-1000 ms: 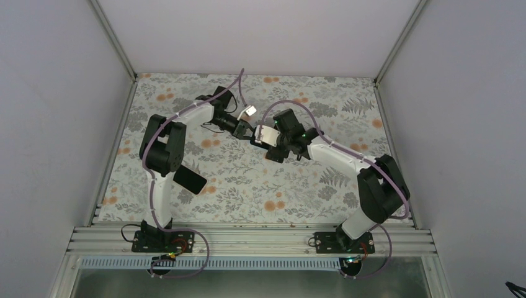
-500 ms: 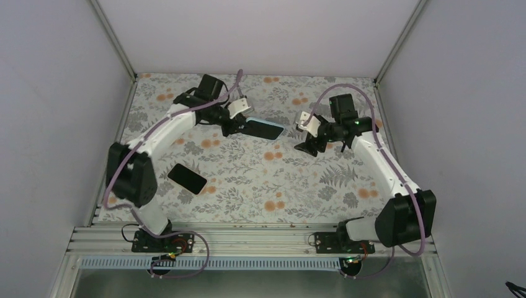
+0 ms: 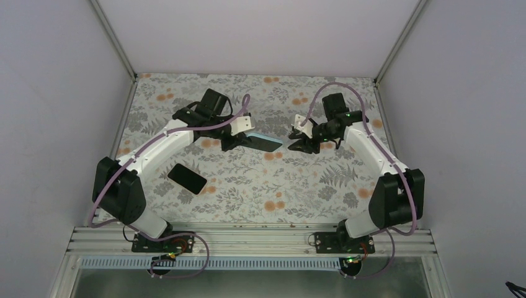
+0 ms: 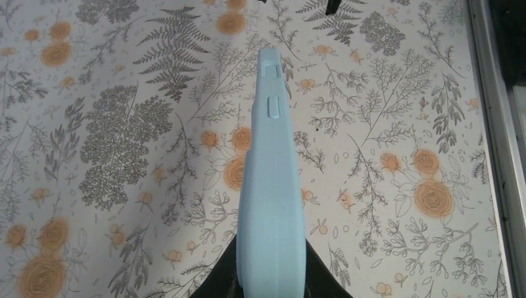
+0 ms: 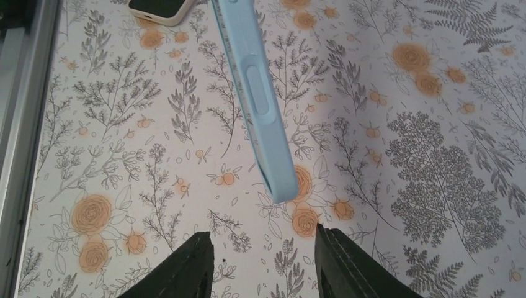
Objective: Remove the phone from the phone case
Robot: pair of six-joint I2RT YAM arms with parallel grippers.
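A light blue phone case [image 3: 263, 143] hangs above the flowered mat, and my left gripper [image 3: 234, 138] is shut on its left end. In the left wrist view the case [image 4: 271, 186] runs edge-on away from the left gripper [image 4: 271, 276]. My right gripper [image 3: 296, 139] is open just right of the case's free end. In the right wrist view the case's tip [image 5: 276, 180] sits ahead of the right gripper [image 5: 263, 248], not between the fingers. A black phone [image 3: 187, 179] lies flat on the mat, front left. Whether the case holds anything is hidden.
The mat [image 3: 260, 192] is bounded by metal rails, with one rail [image 5: 18, 124] at the left of the right wrist view. A pale-edged corner of a flat device [image 5: 158, 9] lies on the mat beyond the case. Enclosure walls stand on three sides.
The arms, together at the centre a second ago, have parted, and the left one keeps the case. The right gripper swung away right, then came back toward the case's free end with narrower jaws.
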